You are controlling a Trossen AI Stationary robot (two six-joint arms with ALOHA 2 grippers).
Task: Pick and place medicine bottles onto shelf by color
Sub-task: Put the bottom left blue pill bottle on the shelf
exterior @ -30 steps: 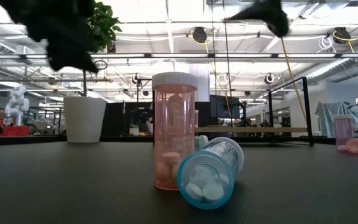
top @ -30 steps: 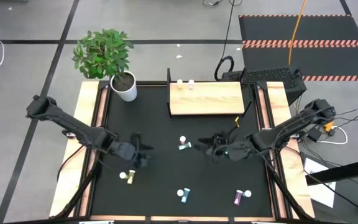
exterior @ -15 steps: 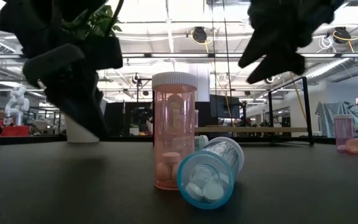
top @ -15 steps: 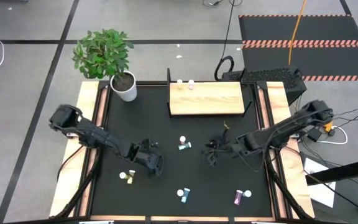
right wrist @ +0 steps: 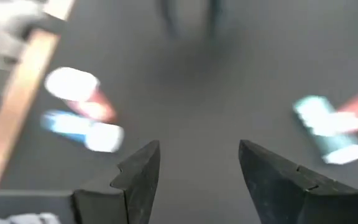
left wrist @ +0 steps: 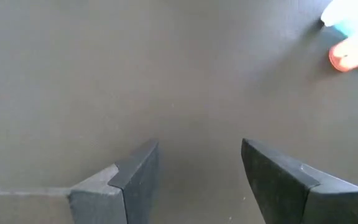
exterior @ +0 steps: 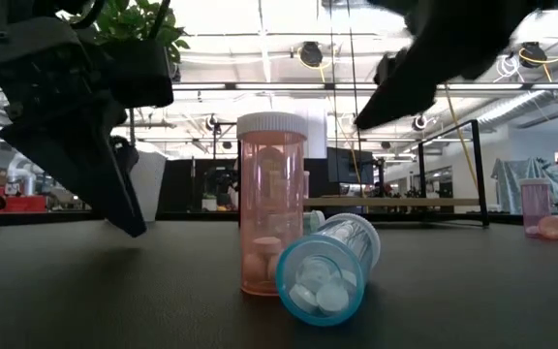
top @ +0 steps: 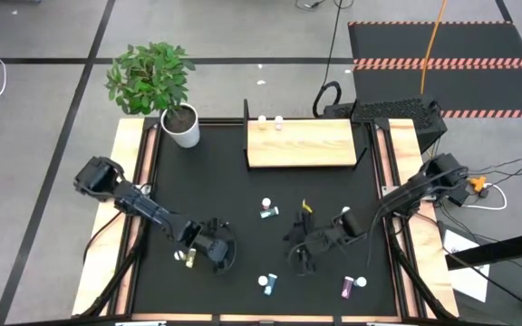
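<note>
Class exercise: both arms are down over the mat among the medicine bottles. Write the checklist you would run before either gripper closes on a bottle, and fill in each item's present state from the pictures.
1. Left gripper open and empty: ok; only bare mat shows between its fingers.
2. Right gripper open and empty: ok.
3. A bottle lined up between the left fingers: not ok; the yellow-green bottle lies beside the gripper.
4. A bottle lined up between the right fingers: not ok; bottles lie off to both sides.
5. Free space on the shelf: ok; only two bottles stand at its far edge.
6. Colour of those two bottles: cannot tell.
</note>
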